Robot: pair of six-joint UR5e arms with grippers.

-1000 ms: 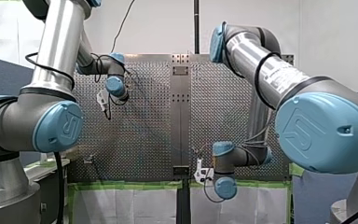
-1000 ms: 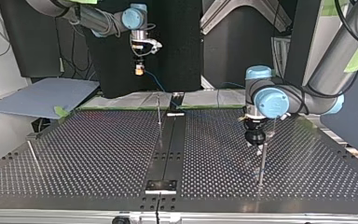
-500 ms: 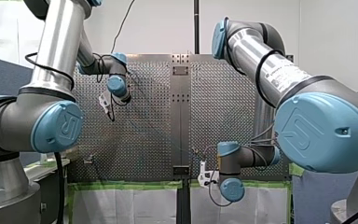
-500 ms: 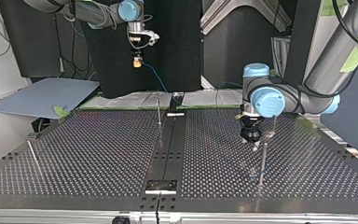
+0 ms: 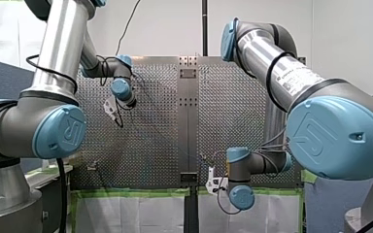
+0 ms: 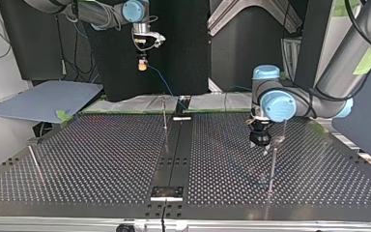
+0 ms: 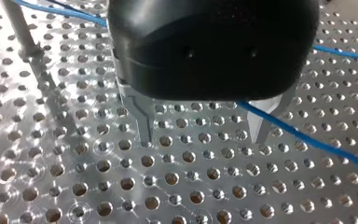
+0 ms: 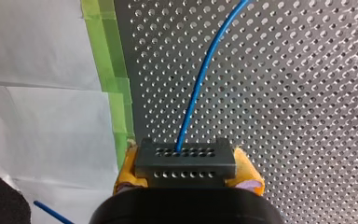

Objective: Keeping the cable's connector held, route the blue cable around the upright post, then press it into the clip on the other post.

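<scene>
Right gripper (image 8: 186,164) pinches the connector (image 8: 185,158).
You see the left gripper (image 7: 201,139), 2 fingers spread above the table (image 7: 121,186), the blue cable (image 7: 317,144) crossing 1.

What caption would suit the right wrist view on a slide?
Right gripper shut on the connector, cable running ahead over the table beside green tape.

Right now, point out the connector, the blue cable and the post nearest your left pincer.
connector (image 8: 185,161): right wrist view, middle of its grey face.
blue cable (image 8: 195,93): right wrist view, the run ahead of the connector.
post (image 6: 271,169): top view, mid-shaft.
</scene>
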